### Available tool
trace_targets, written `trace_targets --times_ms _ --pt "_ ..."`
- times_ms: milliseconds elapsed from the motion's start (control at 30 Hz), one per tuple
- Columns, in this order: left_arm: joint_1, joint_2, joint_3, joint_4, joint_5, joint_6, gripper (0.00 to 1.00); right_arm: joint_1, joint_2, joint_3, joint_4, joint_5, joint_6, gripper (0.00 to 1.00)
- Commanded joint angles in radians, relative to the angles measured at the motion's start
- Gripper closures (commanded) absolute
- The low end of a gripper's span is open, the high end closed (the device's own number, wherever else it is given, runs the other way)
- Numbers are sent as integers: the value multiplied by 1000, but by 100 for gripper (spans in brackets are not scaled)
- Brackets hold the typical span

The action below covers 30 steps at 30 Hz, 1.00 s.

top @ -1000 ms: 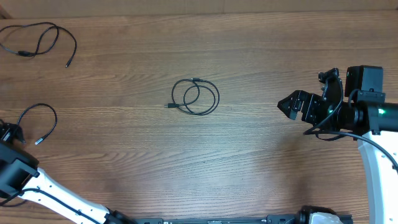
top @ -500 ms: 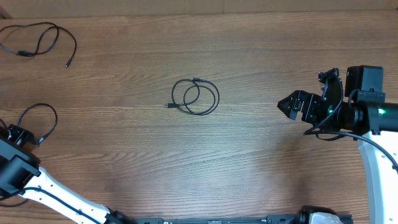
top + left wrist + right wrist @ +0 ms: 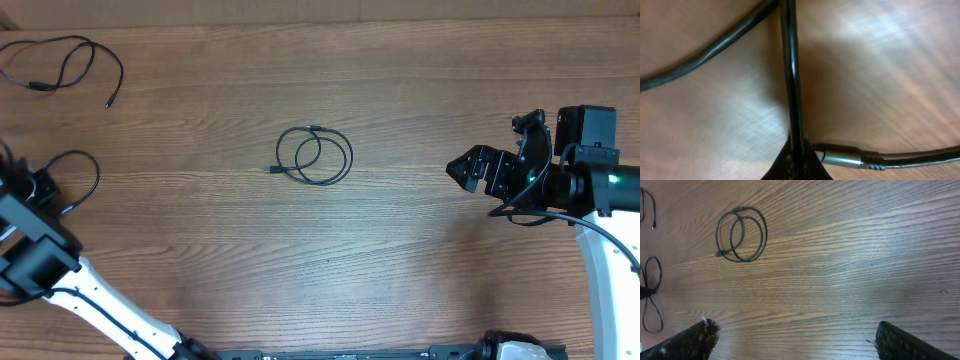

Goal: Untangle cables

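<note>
Three thin black cables lie apart on the wooden table. A double-looped one point(image 3: 315, 156) sits in the middle and also shows in the right wrist view point(image 3: 742, 234). A loose one point(image 3: 62, 60) is at the far left corner. The third cable point(image 3: 82, 165) forms a loop at the left edge, and my left gripper point(image 3: 42, 190) is shut on it. In the left wrist view this cable point(image 3: 790, 75) runs straight up out of the shut gripper point(image 3: 796, 165), with its silver plug point(image 3: 840, 159) lying just to the right. My right gripper point(image 3: 487, 160) hovers open at the right, holding nothing, its fingers point(image 3: 692, 340) wide apart.
The table's far edge point(image 3: 320, 20) runs along the top of the overhead view. The left arm's white link point(image 3: 100, 310) crosses the near left corner. Bare wood lies between the middle cable and the right gripper.
My left gripper has shut on the left-edge cable and moved toward the far side, dragging the loop with it. The right arm and the other two cables have not moved.
</note>
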Motion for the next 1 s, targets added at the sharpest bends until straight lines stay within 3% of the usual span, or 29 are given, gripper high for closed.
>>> trace_targets --times_ms 0,133,233,467,667,700,733,800,833,900,967 --pt "-66 -19 -11 43 11 182 96 -3 0 25 3 11 0 0" --pt "-130 -19 -11 74 3 286 96 -3 0 25 3 11 0 0" --pt "-146 -19 -11 81 -27 282 96 -3 0 25 3 11 0 0" --pt "-85 -19 -11 36 -166 104 96 -3 0 25 3 10 0 0" --pt "-13 -19 -11 5 -220 102 96 -3 0 25 3 11 0 0" --pt "0 -19 -11 4 -220 102 84 -3 0 25 3 11 0 0" --pt "3 -19 -11 7 -220 102 78 -3 0 25 3 11 0 0" --pt "3 -19 -10 17 -220 102 48 -3 0 25 3 11 0 0" --pt "0 -19 -10 26 -219 98 27 -3 0 25 3 11 0 0" --pt "-18 -20 7 36 -197 97 1 -3 0 25 3 11 0 0" --pt "-43 -20 48 36 -181 72 0 -3 0 25 3 11 0 0"
